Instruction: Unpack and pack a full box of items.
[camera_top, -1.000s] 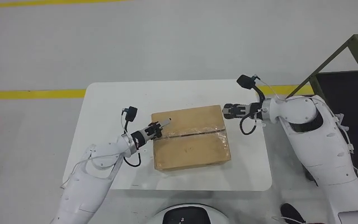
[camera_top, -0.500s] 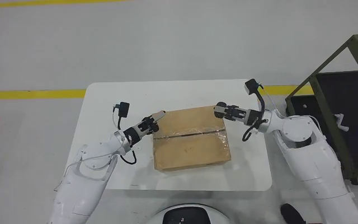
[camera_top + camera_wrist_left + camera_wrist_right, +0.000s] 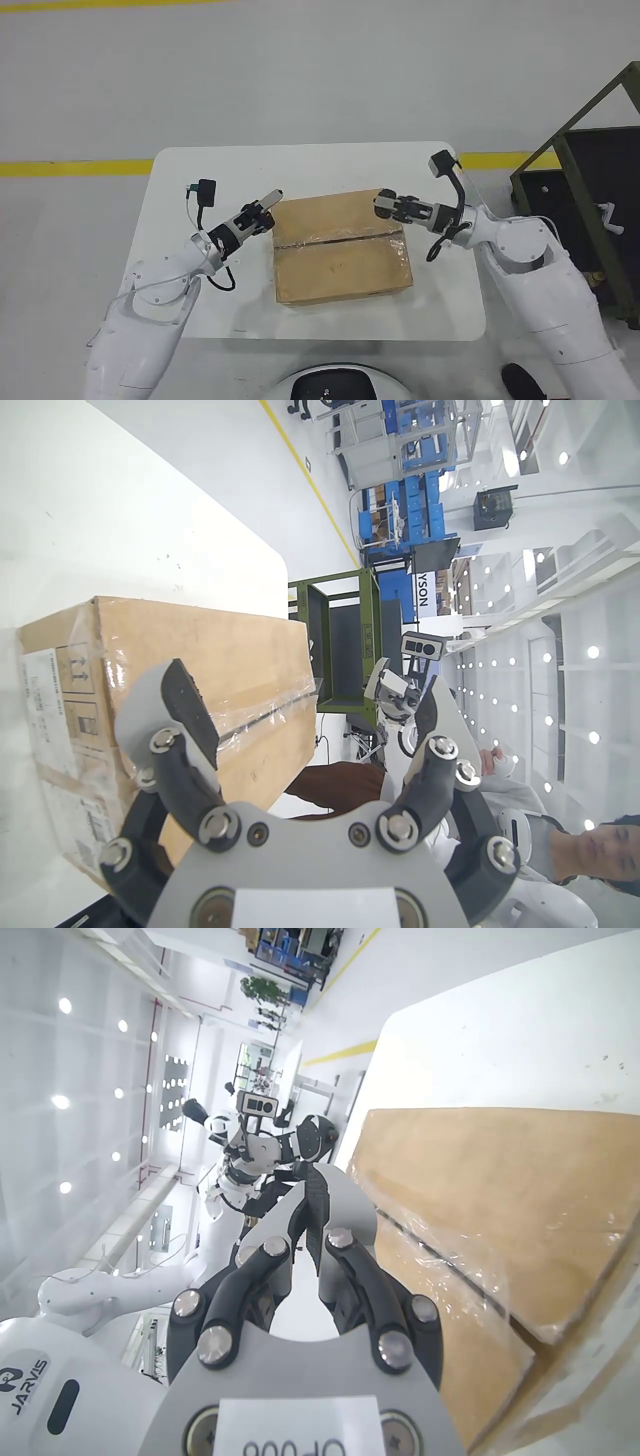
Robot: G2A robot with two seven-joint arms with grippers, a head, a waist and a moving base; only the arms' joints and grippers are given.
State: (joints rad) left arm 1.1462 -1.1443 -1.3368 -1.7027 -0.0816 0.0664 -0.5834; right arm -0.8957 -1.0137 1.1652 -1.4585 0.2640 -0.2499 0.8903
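We are watching the taped box (image 3: 340,250) mid-frame: left gripper (image 3: 270,200) gaping empty at its upper-left corner, right gripper (image 3: 383,204) pinched shut, empty, upper-right.

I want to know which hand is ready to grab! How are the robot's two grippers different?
The left gripper is open wide; the right gripper is shut. The left gripper sits beside the box, the right gripper over its top. Both hold nothing and are near the box's far edge.
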